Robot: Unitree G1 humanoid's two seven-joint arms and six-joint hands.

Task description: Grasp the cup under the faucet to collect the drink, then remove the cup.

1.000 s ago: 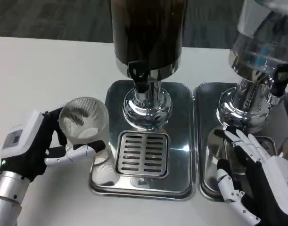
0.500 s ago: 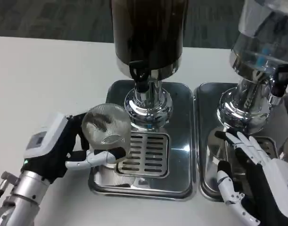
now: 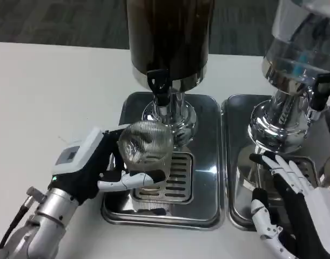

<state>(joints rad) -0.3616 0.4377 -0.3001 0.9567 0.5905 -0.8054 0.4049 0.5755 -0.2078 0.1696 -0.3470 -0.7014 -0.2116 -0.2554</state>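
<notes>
My left hand (image 3: 92,167) grips a clear ribbed cup (image 3: 146,148) and holds it over the left part of the slotted drain grille (image 3: 175,172), just below and left of the black faucet (image 3: 159,86) of the dark drink dispenser (image 3: 169,38). The cup looks empty. My right hand (image 3: 286,205) rests with fingers spread over the right steel tray (image 3: 235,162), holding nothing, near the base of the clear dispenser (image 3: 300,59).
The left steel drip tray (image 3: 208,135) carries the dark dispenser's chrome base (image 3: 170,116). The clear dispenser has its own black tap (image 3: 321,89). White table (image 3: 51,97) stretches to the left; the table's far edge runs along the top.
My left hand has carried the cup to the right, from beside the tray's left edge onto the grille near the faucet. The right hand has barely moved.
</notes>
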